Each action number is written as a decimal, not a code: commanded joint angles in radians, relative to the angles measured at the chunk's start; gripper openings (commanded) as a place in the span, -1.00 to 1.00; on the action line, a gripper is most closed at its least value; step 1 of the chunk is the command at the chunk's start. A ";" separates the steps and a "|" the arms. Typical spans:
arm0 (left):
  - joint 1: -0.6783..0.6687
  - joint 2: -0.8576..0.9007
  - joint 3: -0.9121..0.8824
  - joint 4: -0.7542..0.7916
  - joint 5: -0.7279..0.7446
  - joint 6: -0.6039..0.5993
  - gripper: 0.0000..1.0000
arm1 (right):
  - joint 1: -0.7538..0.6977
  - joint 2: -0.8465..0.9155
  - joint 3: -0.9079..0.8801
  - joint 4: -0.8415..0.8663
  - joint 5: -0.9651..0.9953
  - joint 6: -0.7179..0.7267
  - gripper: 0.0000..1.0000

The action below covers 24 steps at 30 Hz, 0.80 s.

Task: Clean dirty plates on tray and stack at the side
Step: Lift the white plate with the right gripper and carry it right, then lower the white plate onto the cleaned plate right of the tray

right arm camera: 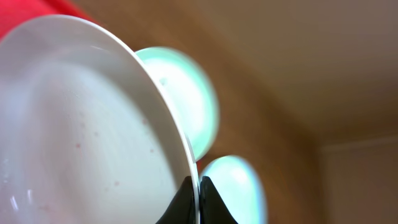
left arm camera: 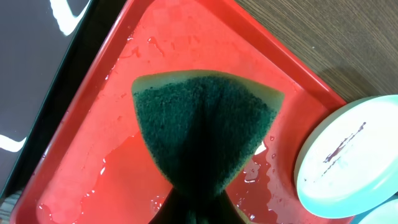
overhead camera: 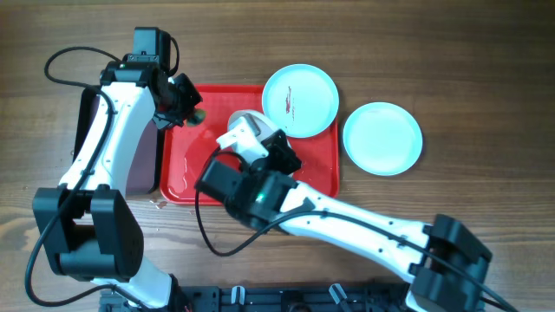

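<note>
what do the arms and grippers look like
Both the left arm and right arm have smooth white link shells joined by boxy black joint housings, with thin black cables looping alongside. The left gripper and right gripper are black; the right's fingertips taper to points.

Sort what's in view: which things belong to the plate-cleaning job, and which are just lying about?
Job: red tray; white plate, held in the right jaws; smeared turquoise plate at the tray's corner; clean-looking turquoise plate outside the tray; green sponge in the left jaws.
Lying about: black tray left of the red tray.
</note>
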 commanded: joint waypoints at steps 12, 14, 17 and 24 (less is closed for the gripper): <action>0.004 0.006 -0.008 -0.002 0.011 -0.009 -0.92 | -0.616 -0.438 0.004 -0.132 -0.713 0.143 -0.91; 0.004 0.006 -0.008 -0.001 0.011 -0.008 -0.92 | -0.745 -0.447 0.004 -0.142 -0.749 0.134 -0.92; 0.004 0.006 -0.008 -0.001 0.011 0.016 -0.92 | -0.932 -0.439 0.002 -0.135 -0.830 0.083 -0.91; 0.004 0.006 -0.008 -0.005 0.008 0.018 -0.92 | -1.245 -0.406 -0.093 -0.079 -0.991 0.039 -0.91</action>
